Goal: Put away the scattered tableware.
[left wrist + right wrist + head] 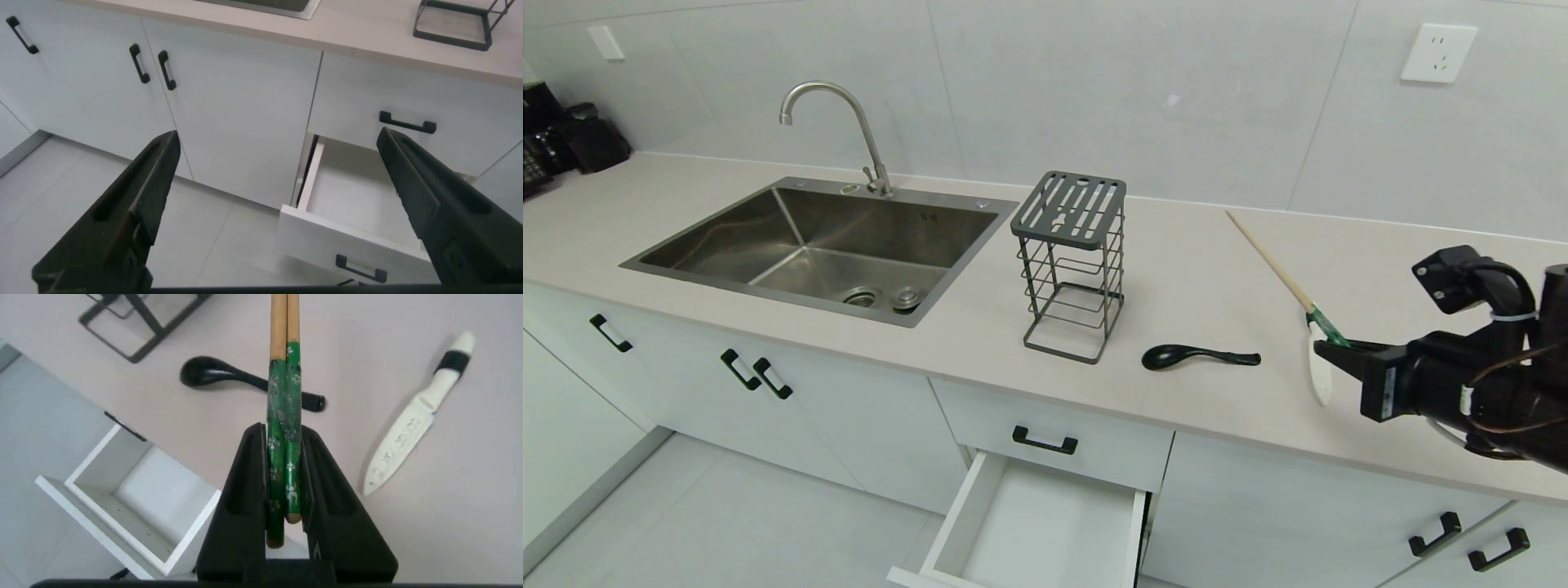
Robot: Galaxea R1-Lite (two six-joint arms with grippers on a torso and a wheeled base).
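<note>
- Over the right side of the counter (1192, 269), the right gripper (283, 437) is holding the chopsticks (283, 392), with its fingers pinching the pair from both sides.
- The grip is sitting only on the green ends and the long wooden part is sticking far out. I think the pair may tilt, or one stick may slide out, if the arm swings fast.
- The free tips could hit the rack (1070, 265) if the arm turns low toward it.
- The knife (413, 433) and spoon (1199, 356) are lying on the counter near this gripper, so a low pass could push them.
- The two sticks are lying side by side between the fingers, and the wooden part is pointing toward the wall.
- The left gripper (275, 137) is hanging before the open drawer (351, 241), with its fingers spread wide and holding nothing.
</note>
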